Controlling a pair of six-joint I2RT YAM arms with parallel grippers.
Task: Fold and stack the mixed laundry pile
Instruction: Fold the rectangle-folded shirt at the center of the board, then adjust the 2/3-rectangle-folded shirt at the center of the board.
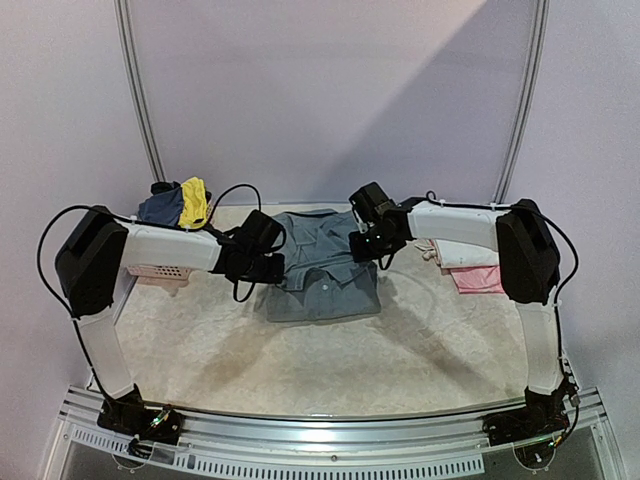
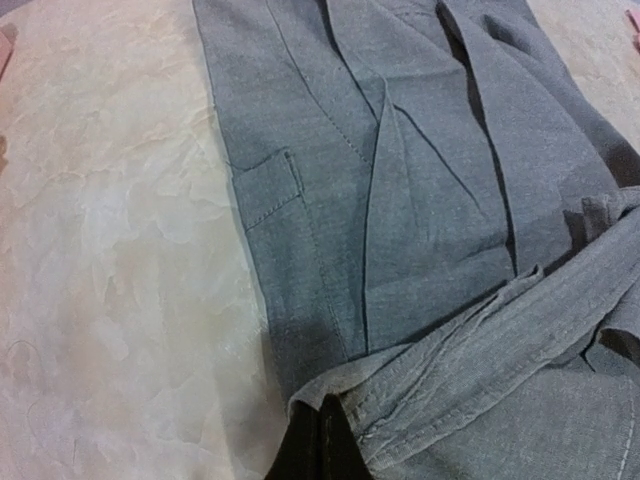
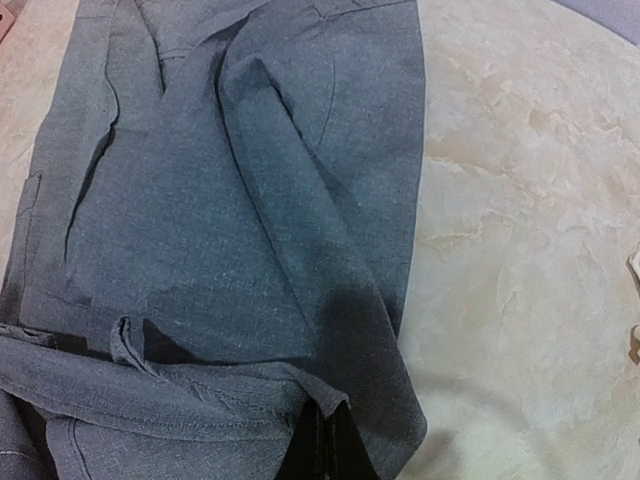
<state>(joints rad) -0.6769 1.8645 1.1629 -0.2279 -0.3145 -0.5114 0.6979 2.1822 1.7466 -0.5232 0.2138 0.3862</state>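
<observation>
Top view: the grey shirt sits folded in the middle of the surface (image 1: pixel 300 350), far corners hidden. Left wrist: left end effector (image 2: pixel 322 445) pinched together on the shirt (image 2: pixel 470 350), mostly cut off at the bottom. Right wrist: right end effector (image 3: pixel 322 448) clamped on the shirt too, I think, tips barely showing.

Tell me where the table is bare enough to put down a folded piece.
The wide near strip of table, between the grey shirt and the near edge, is bare. Crowded: the left back corner with the basket, and the right side with the pink pieces.
</observation>
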